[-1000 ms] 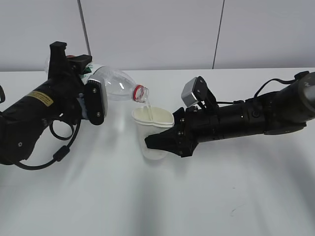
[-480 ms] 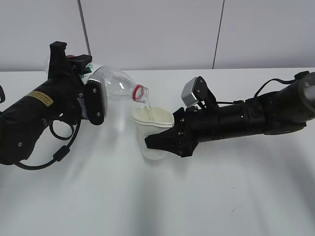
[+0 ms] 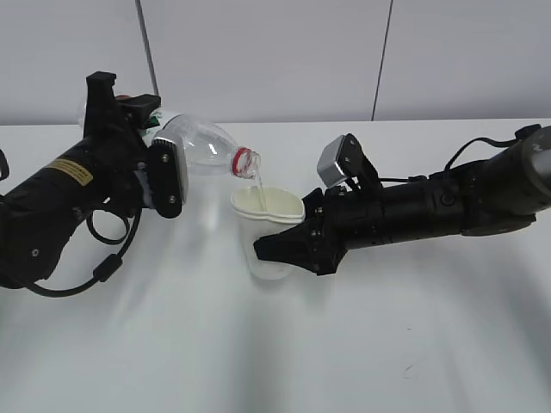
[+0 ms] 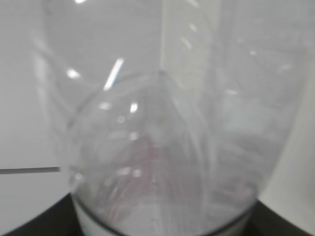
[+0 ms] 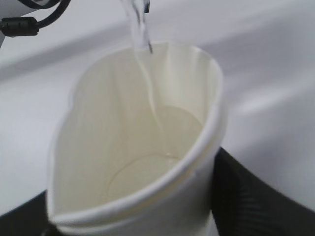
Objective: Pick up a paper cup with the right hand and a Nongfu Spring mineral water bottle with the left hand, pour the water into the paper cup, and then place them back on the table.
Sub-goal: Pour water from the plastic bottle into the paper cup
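Left end effector (image 3: 164, 176) is clamped on the tilted bottle (image 3: 202, 148); the right end effector (image 3: 288, 245) is clamped on the cup (image 3: 267, 225), squeezing its wall. Water (image 3: 257, 179) is poured at the cup's 11 o'clock. Thin paper likely buckles, so a gentle mid-wall grip is advised.

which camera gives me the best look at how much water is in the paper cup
The right wrist view: it looks down into the paper cup, showing a shallow pool of water and the stream entering. The exterior view shows only the cup's outside and rim. The left wrist view shows just the bottle.
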You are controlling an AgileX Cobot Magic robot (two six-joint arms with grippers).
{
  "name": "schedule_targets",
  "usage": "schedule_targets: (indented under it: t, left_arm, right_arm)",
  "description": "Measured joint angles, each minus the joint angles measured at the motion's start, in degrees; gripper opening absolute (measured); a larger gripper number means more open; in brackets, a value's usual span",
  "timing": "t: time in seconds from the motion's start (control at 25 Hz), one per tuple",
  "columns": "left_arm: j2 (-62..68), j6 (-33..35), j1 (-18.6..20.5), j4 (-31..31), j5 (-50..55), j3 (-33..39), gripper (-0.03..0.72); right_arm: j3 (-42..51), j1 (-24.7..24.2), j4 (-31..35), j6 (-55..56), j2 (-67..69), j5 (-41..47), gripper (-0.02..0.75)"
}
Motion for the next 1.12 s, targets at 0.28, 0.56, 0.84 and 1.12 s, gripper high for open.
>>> schedule_targets:
  t: [0.28,0.56,0.84,1.12]
  left_arm:
    - [1.23,0.00,0.00,-0.06,-0.79,0.00,0.367]
    - [1.23,0.00,0.00,-1.03,-1.51,0.00,0.367]
    - [1.23,-0.46,0.00,-2.05,-1.68,0.00,0.366]
    - [1.23,-3.61,0.00,-2.41,-1.68,0.00,0.366]
  right_arm:
    - [0.00,0.00,0.00,0.00,0.00,0.00,0.464]
    - [0.00,0.00,0.00,0.00,0.00,0.22,0.464]
    - [0.00,0.00,0.00,0.00,0.00,0.22,0.465]
    - [0.00,0.00,0.00,0.00,0.00,0.22,0.465]
